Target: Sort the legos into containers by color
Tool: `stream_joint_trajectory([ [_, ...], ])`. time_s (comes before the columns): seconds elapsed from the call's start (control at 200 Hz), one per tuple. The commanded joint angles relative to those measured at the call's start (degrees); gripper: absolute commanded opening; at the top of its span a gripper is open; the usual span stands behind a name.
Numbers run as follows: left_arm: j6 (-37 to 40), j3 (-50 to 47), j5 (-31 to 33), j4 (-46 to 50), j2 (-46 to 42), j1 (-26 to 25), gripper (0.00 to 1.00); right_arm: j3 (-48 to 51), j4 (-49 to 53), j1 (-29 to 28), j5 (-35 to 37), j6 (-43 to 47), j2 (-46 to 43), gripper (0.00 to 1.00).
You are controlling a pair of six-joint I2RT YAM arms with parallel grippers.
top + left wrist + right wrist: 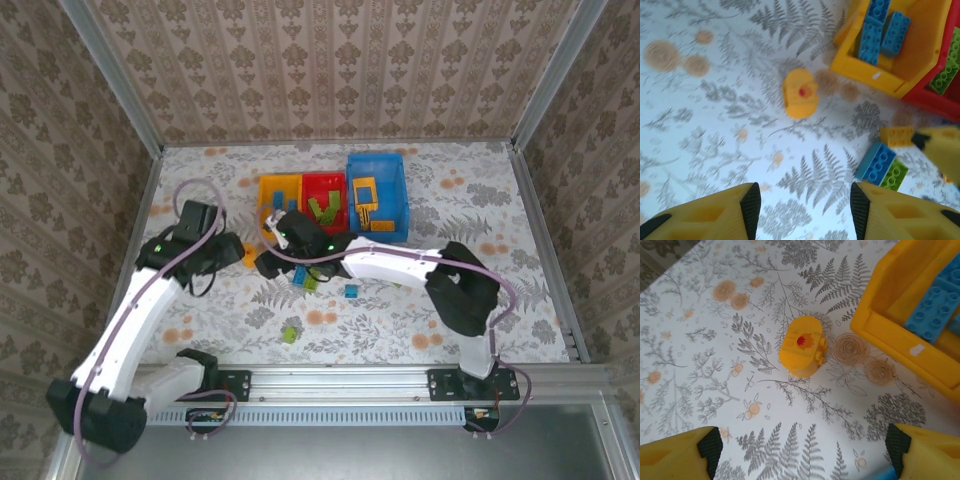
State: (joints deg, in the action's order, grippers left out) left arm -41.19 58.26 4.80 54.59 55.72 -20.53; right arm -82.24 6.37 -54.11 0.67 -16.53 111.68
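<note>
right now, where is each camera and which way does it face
top external: above and behind the arms, looking down at the table; both arms show.
left wrist: on the left arm, looking down past left gripper at an orange piece.
right wrist: looking down past right gripper at it.
Wrist views share that piece and the yellow bin.

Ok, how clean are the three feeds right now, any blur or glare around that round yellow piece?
Left wrist: soft all over, the fern-print tabletop smeared and the round yellow piece fuzzy-edged. Right wrist: much sharper, the same piece and its red dot read clearly. Top external: even, flat light, no glare, though the loose bricks look tiny there.
</note>
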Motion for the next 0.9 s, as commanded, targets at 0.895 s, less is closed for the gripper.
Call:
stream_joint_trajectory([
  [0.895,6.3,-0.2,-0.5,14.1,-20.1,1.5,0.60,-37.3,12.0,-1.5,5.9,-6.2,34.2,0.65],
])
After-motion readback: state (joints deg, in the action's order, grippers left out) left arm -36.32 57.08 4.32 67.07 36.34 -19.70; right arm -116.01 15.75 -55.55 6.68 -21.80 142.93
